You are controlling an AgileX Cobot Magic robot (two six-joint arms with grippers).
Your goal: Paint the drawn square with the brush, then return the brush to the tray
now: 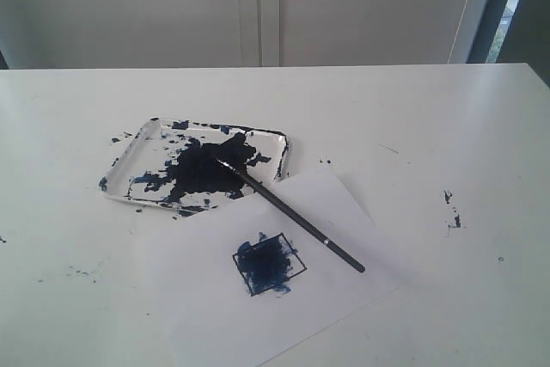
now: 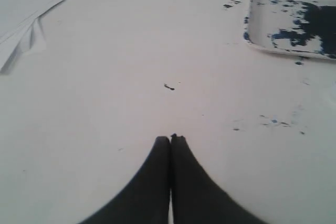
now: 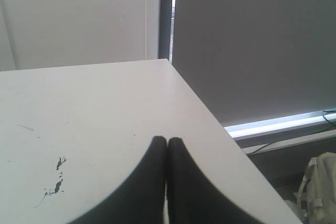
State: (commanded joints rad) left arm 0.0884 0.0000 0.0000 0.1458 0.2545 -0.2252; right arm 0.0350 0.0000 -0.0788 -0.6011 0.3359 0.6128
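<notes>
Plainly, in the exterior view the tray (image 1: 148, 150), white and splattered with dark blue-black paint around a big central blotch, lies on the white surface (image 1: 412, 118). The brush (image 1: 292, 217) rests free with its bristle tip on that blotch. Its black handle crosses the tray's near rim and runs out over the white paper sheet (image 1: 206, 315). The drawn square (image 1: 268, 264) sits on that sheet, tilted a little and mostly smeared with dark blue. The handle's far end passes just beside the square, and the two do not touch. A few paint specks (image 1: 452, 210) mark the surface well apart from the sheet. In the left wrist view the left jaws are pressed together with nothing between them, well above bare surface. A small dark speck (image 2: 168, 86) lies just ahead of the tips. The tray (image 2: 251, 31) shows only as one corner, farther ahead and off to one side of the jaws, with faint blue smudges (image 2: 273, 123) on the surface between. Some loose white sheets (image 2: 31, 9) lie ahead on the other side, well apart from the tray. In the right wrist view the right jaws are likewise pressed together and hold nothing, near the edge of the surface (image 3: 105, 103). Dark paint specks (image 3: 58, 177) lie near them to one side. Beyond the surface's corner stand pale panels, and a light-coloured bag (image 3: 321, 182) sits lower down past the edge.
</notes>
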